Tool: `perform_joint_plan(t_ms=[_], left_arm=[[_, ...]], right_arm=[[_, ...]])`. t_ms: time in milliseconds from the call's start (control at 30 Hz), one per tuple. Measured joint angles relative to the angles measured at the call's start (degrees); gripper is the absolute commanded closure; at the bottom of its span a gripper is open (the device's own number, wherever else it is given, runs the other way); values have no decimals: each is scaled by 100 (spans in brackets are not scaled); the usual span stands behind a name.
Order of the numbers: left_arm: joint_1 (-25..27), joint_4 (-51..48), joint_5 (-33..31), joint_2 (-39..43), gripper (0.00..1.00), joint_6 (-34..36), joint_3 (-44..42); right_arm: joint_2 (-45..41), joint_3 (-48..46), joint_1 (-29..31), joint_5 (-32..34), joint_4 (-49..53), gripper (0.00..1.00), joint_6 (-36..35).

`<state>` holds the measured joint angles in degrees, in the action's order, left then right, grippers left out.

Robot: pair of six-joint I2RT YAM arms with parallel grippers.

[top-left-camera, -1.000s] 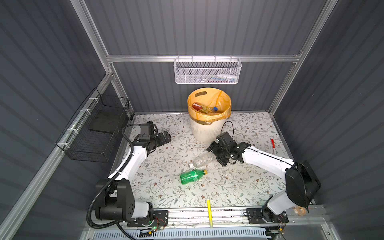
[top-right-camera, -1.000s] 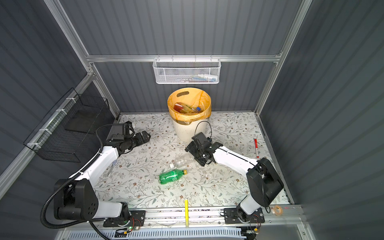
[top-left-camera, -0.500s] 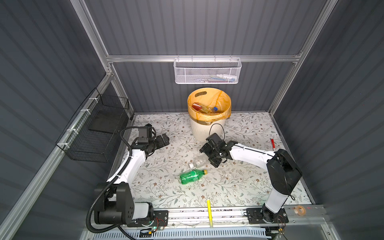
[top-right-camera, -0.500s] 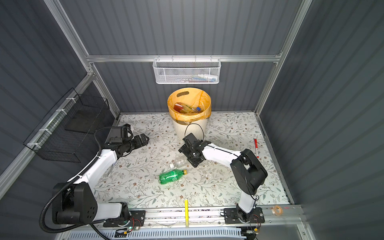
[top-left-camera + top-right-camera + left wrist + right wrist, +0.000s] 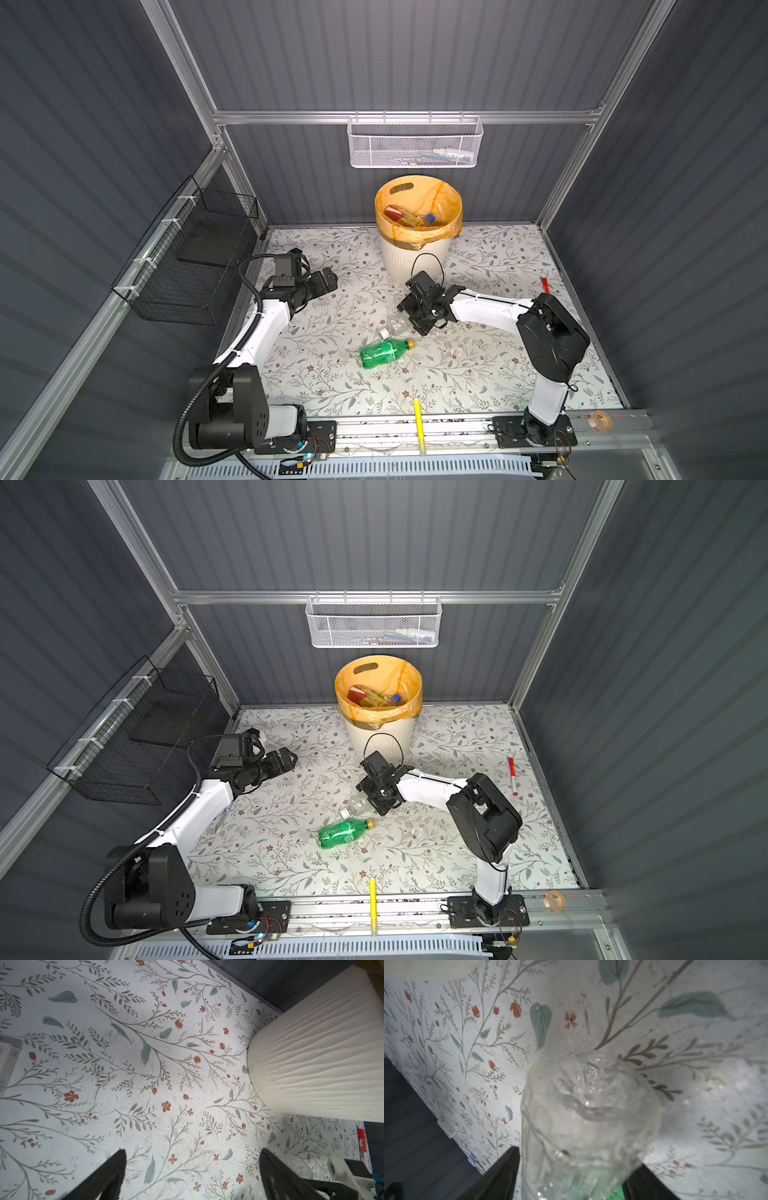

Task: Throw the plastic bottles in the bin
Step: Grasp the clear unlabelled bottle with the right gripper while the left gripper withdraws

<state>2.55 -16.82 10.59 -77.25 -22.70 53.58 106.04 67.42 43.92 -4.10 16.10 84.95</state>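
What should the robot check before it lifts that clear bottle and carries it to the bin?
1. Clear bottle sits between the fingers of the right gripper: ok.
2. Those fingers clamped firmly on it: cannot tell.
3. Green bottle out of the way of the lift: cannot tell, it lies very close.
4. Bin mouth open, with room inside: ok.
5. Left gripper open, empty, off to the side of the path: ok.

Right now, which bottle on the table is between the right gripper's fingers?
The clear white-capped bottle; the right gripper straddles its body. The green yellow-capped bottle lies free, nearer the front.
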Motion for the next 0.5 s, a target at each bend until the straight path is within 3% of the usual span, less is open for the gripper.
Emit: perform_joint_plan(t_ms=[200,500], left_arm=[[-2,2,4,0,1,0,0],[-4,-2,79,-55,1,9,0]], right_arm=[[-61,-184,-28,87,-319,41,98],[-1156,-1198,-651,240,-538,36,162]])
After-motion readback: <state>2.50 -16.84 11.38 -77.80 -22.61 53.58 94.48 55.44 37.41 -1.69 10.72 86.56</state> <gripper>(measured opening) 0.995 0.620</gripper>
